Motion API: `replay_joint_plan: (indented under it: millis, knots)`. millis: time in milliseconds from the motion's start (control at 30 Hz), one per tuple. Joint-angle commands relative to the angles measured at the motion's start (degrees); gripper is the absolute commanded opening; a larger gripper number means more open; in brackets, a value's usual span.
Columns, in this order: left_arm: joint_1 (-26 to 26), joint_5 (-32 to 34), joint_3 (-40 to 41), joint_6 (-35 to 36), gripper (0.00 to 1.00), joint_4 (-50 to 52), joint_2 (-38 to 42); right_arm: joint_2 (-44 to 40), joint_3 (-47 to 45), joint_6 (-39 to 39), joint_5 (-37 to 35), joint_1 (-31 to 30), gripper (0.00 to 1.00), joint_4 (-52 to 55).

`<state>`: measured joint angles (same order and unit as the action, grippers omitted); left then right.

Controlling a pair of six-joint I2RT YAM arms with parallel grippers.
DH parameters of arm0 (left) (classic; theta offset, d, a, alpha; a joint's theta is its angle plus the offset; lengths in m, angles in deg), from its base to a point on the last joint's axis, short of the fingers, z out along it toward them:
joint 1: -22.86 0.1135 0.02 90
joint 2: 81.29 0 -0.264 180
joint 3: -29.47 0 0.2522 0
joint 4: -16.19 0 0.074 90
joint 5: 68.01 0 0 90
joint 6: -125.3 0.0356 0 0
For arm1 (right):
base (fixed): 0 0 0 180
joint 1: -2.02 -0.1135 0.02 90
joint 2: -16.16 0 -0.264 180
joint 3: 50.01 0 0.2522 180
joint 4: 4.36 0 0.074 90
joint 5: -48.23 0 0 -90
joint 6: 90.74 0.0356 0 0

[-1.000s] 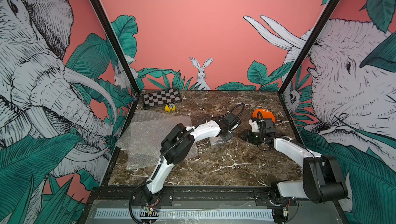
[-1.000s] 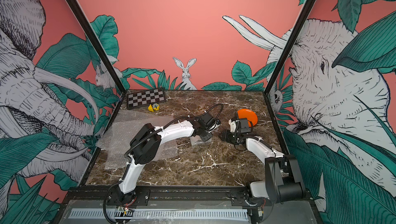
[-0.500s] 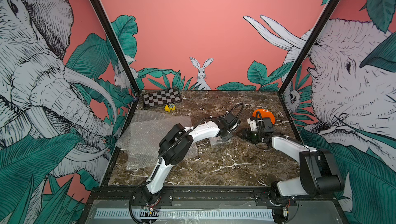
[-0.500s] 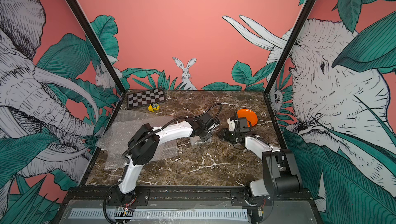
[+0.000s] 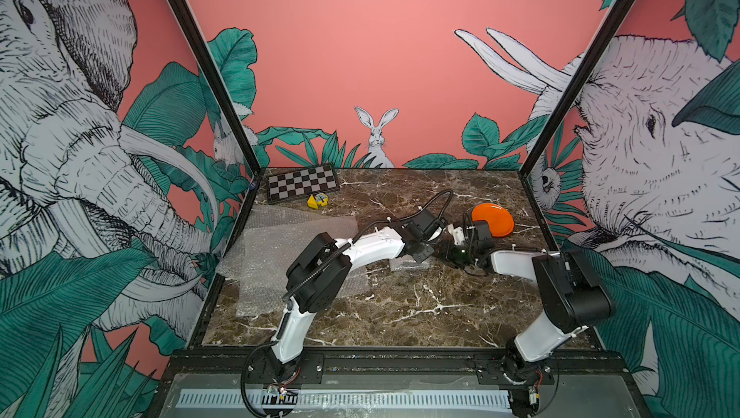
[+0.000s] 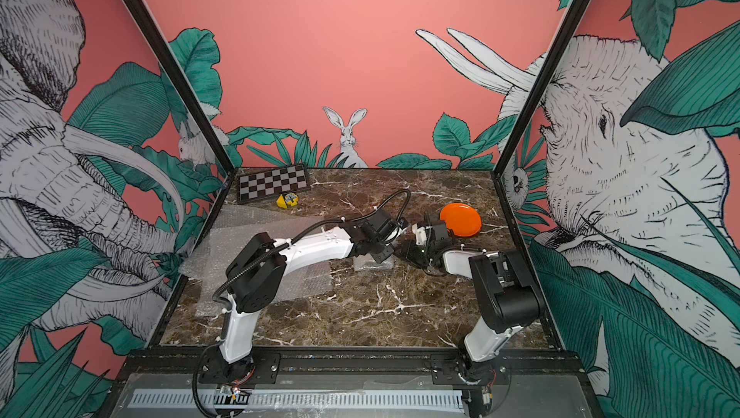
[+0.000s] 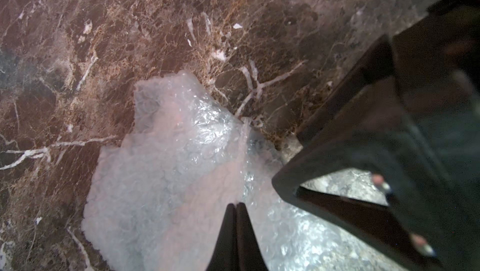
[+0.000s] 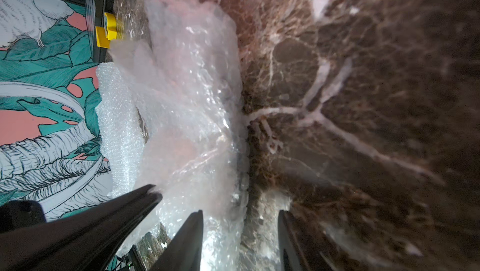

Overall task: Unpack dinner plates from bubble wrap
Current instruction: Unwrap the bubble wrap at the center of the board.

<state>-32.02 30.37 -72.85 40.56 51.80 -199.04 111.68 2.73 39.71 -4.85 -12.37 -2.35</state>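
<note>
One bubble wrap bundle point(image 7: 168, 166), contents hidden; left tool point(image 7: 235, 206) closed, right tool point(image 8: 240, 212) parted astride it.

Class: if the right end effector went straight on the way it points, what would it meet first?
Probably the bubble wrap: the crumpled bundle lies directly ahead of the right end effector, though depth is unclear.

front table point(image 5: 420, 316) — open | left: bubble wrap point(image 5: 280, 252) | far-right: orange plate point(image 5: 494, 220)
</note>
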Motion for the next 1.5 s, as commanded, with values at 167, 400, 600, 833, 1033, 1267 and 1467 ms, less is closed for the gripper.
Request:
replay_joint_plan:
  millis: [167,400,600,833,1033,1267,1467]
  knots:
    - [-0.2,-1.5,1.6,-1.7,0.00,-2.1,4.2,3.8,1.7,4.3,-0.5,-0.9,0.36,-6.7]
    - [-0.1,-1.9,3.0,-2.0,0.00,-3.7,6.1,4.3,1.1,4.1,-3.7,-1.0,0.18,-4.9]
    - [-0.1,-1.5,4.1,-2.0,0.00,-4.9,7.9,3.3,0.6,2.5,-6.6,-1.0,0.08,-1.4]
    - [-0.1,-0.9,4.9,-2.1,0.00,-5.8,9.2,2.8,0.5,1.4,-8.4,-1.0,0.04,1.1]
    - [-0.1,1.9,6.6,-3.2,0.00,-7.0,10.7,1.9,0.6,0.8,-9.1,-1.0,0.05,2.2]
    - [2.0,3.3,12.3,-10.2,0.00,-11.1,13.9,-1.9,0.9,0.0,-9.3,-1.1,0.33,3.7]
    - [5.9,1.2,21.1,-21.0,0.00,-18.8,18.5,-6.7,2.4,-3.3,-11.8,-1.2,0.41,9.3]
